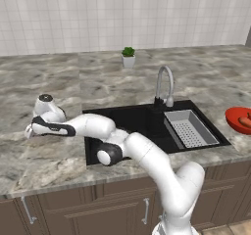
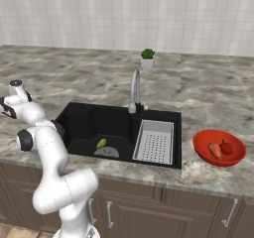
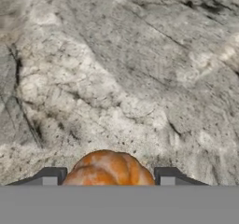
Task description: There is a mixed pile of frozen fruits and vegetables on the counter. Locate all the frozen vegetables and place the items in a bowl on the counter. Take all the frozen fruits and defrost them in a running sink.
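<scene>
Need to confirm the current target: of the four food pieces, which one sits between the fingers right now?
The brown ball, on the counter between the two fingers. The yellow-green fruit lies in the sink; the carrot and red piece are in the bowl.

Cut off and unclear from my station
I see the brown ball (image 3: 108, 168) only partly, its lower half cropped; the bowl (image 1: 234, 116) runs off the frame edge.

A kitchen: marble counter (image 2: 208, 95), black sink (image 2: 99, 128), steel faucet (image 2: 134, 90), tiled wall (image 2: 124, 14).
</scene>
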